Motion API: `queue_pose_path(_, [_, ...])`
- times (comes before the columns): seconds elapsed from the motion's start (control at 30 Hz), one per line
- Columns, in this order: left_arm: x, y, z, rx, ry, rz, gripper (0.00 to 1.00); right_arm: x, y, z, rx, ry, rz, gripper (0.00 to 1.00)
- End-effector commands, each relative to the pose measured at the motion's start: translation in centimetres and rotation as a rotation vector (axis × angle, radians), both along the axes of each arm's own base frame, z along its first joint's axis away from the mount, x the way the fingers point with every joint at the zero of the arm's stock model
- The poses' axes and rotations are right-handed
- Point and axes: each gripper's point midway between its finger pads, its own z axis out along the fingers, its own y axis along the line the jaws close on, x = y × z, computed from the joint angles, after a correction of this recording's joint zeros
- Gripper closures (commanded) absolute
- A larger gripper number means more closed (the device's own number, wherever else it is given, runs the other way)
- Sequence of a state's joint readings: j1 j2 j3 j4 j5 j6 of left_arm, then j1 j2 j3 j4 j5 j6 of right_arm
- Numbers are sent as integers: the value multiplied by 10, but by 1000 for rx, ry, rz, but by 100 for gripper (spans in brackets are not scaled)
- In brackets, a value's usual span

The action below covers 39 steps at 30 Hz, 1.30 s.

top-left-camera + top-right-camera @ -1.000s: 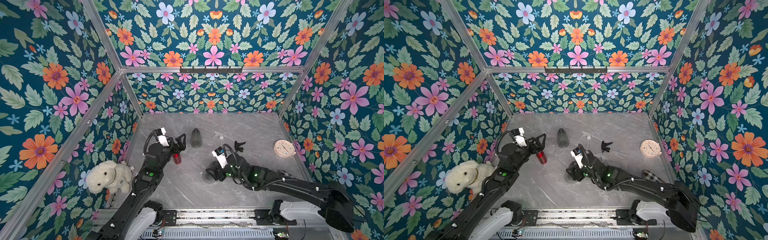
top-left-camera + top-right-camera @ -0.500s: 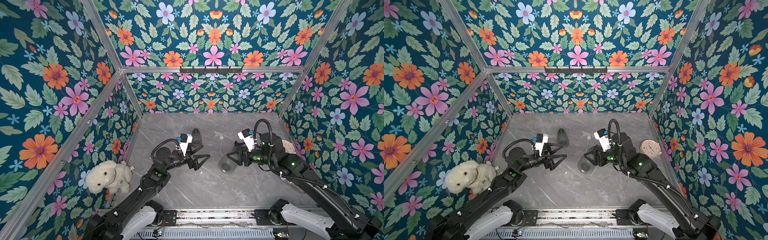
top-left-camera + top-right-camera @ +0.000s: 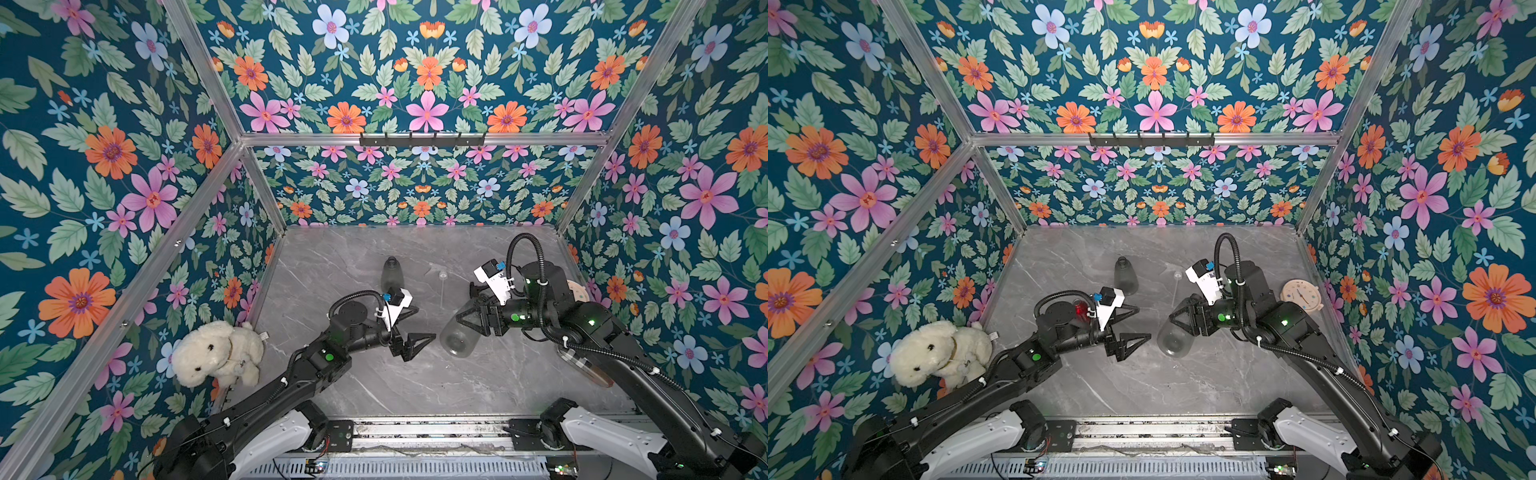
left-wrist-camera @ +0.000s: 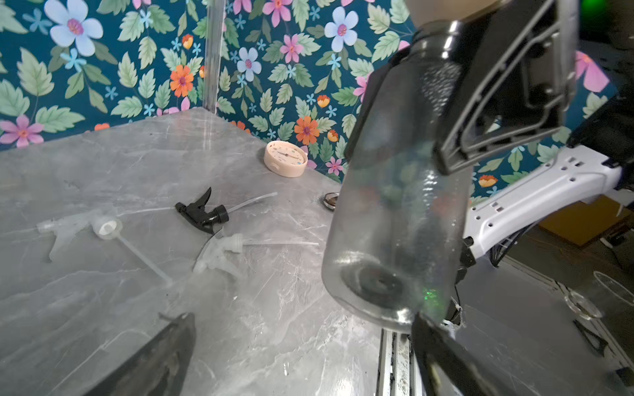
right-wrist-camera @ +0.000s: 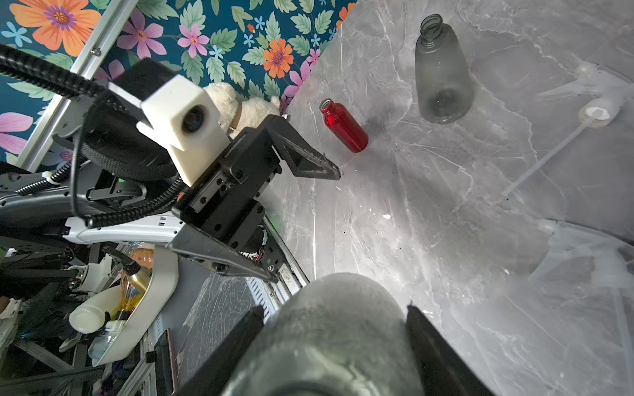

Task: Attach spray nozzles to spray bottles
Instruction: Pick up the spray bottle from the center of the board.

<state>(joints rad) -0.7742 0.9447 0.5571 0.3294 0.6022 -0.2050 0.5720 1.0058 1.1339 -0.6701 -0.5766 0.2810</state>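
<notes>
1. Right gripper [image 3: 471,320] clamped a tilted grey bottle [image 3: 457,343] above the table [image 3: 415,386].
2. Left gripper [image 3: 426,323] gaped wide, empty, just beside that bottle's base.
3. Three nozzles [image 4: 202,214] lay loose on the table.

The grey marble worktop [image 3: 332,266] carries a smoky-grey bottle [image 3: 392,274] standing upright at far centre and a small red bottle [image 5: 343,125] standing to its left. Right of them lie a whitish nozzle [image 4: 80,228], a black nozzle [image 4: 202,214] and a second whitish nozzle [image 4: 219,253], with a round clock [image 3: 1301,295] flat by the right edge. A plush bear [image 3: 216,353] sits at the left edge.
</notes>
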Motion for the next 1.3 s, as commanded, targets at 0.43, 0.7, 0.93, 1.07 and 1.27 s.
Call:
queue_pose_path(0.43, [-51,-40,25,-13,-106,-348,0,-2,31,37,132,-21,172,38])
queue_pose_path(0.7, [-53,-43,23,13,-94,-351,2,-7,55,52,139,-72,237,38])
queue_pose_path(0.93, [-55,-40,20,19,-94,-348,2,-12,64,60,138,-95,263,38])
queue_pose_path(1.07, [-55,-39,22,15,-101,-347,2,-14,70,57,126,-91,277,38])
queue_pose_path(1.27, [-57,-38,20,18,-95,-351,5,-13,71,64,139,-105,271,38])
